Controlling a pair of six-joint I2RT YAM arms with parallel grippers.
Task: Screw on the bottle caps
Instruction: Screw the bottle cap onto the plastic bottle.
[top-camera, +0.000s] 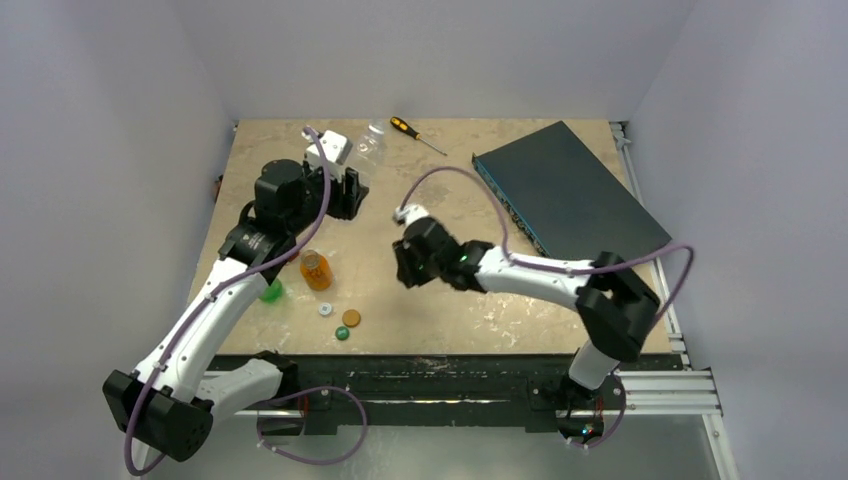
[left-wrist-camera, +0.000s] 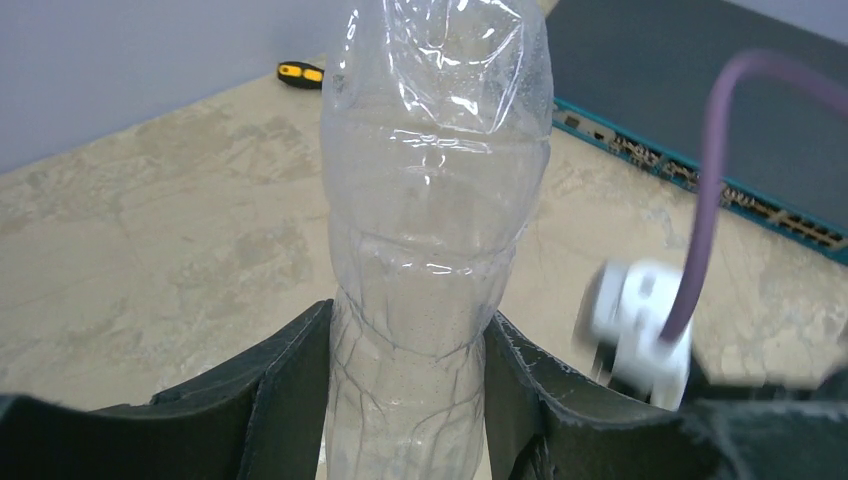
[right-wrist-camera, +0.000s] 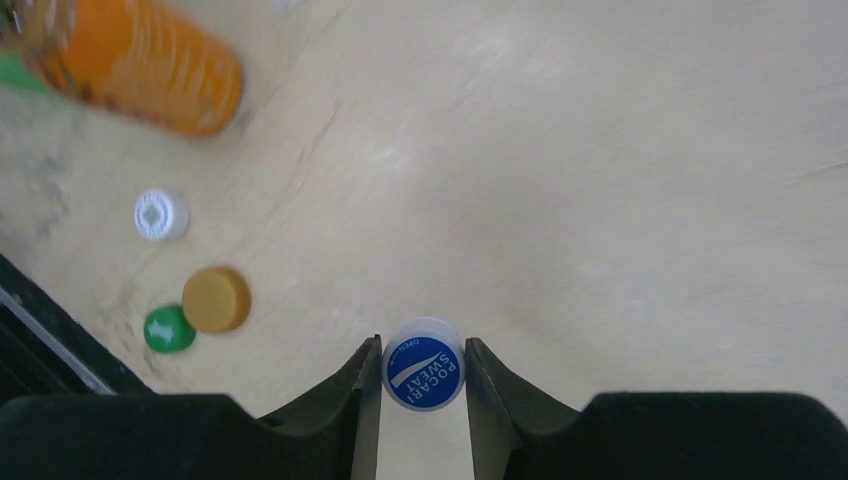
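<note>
Over the table's (top-camera: 450, 310) far side, the left gripper (left-wrist-camera: 408, 315) clamps the clear bottle (left-wrist-camera: 435, 170), presumably to steady it; the right gripper (right-wrist-camera: 422, 342) pinches the blue cap (right-wrist-camera: 424, 372) for fitting.

Four small plastic bottles: clear bottle (top-camera: 370, 143), amber-orange bottle (top-camera: 316, 270), green bottle (top-camera: 270, 292), mostly hidden reddish bottle. Four round plastic caps: white cap (top-camera: 326, 309), orange cap (top-camera: 351, 318), green cap (top-camera: 343, 333), blue cap (right-wrist-camera: 424, 366). One black-and-orange screwdriver (top-camera: 414, 132); one dark flat box (top-camera: 570, 190).

You lose the mouth of the clear bottle (left-wrist-camera: 435, 200) past the top edge of the left wrist view. From above, the left arm (top-camera: 215, 300) hides most of the green bottle (top-camera: 270, 292), and the right tool (top-camera: 408, 270) covers the blue cap (right-wrist-camera: 424, 365) — in the right wrist view, the amber bottle (right-wrist-camera: 140, 65) is blurred and clipped at the corner.
</note>
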